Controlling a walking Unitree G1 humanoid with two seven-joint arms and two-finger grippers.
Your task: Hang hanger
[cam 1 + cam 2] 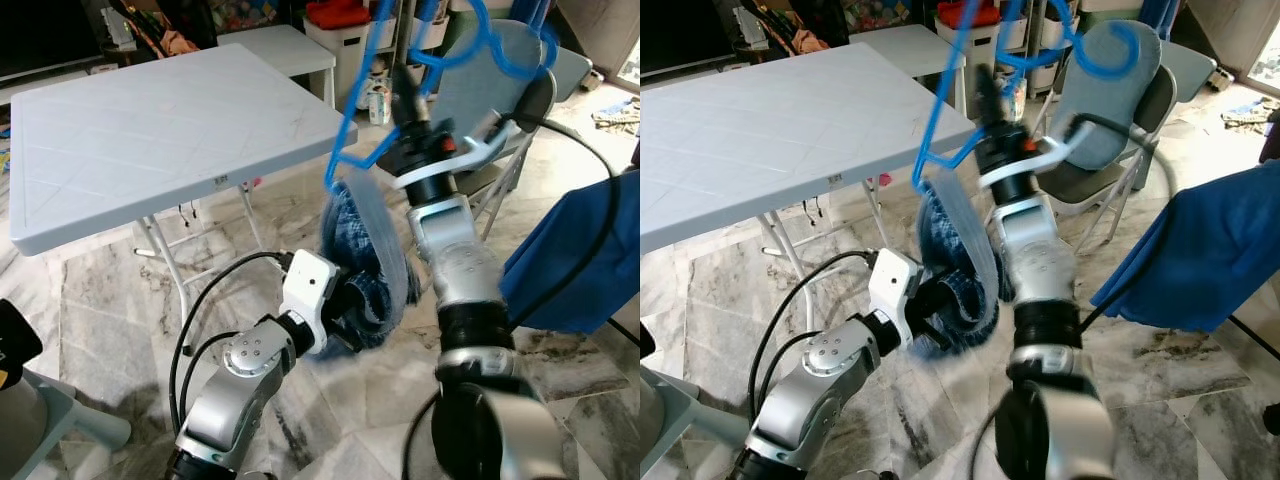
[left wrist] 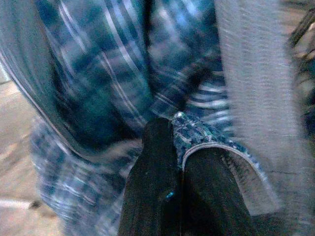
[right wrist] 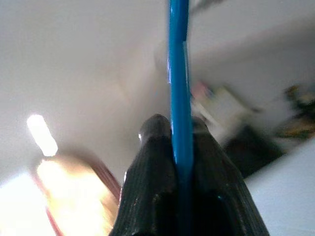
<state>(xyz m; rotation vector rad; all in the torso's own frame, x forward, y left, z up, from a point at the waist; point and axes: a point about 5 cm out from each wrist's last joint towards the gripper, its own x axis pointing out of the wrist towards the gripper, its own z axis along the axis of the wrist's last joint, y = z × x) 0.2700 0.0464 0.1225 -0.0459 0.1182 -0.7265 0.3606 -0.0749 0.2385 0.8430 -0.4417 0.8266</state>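
A blue plastic hanger [image 1: 352,112] is held up in front of me, its hook [image 1: 500,45] curling at the upper right. My right gripper [image 1: 405,95] is shut on the hanger [image 3: 179,73], whose blue bar runs between the two black fingers. A pair of blue plaid shorts [image 1: 365,255] hangs from the hanger's lower corner, blurred by motion. My left gripper [image 1: 345,315] is below it, shut on a fold of the plaid shorts [image 2: 197,132].
A white folding table [image 1: 150,140] stands at the left. Behind the hanger stand a grey chair [image 1: 480,80] and white bins with a red lid [image 1: 335,15]. Blue cloth [image 1: 585,250] hangs at the right. The floor is marble [image 1: 100,320].
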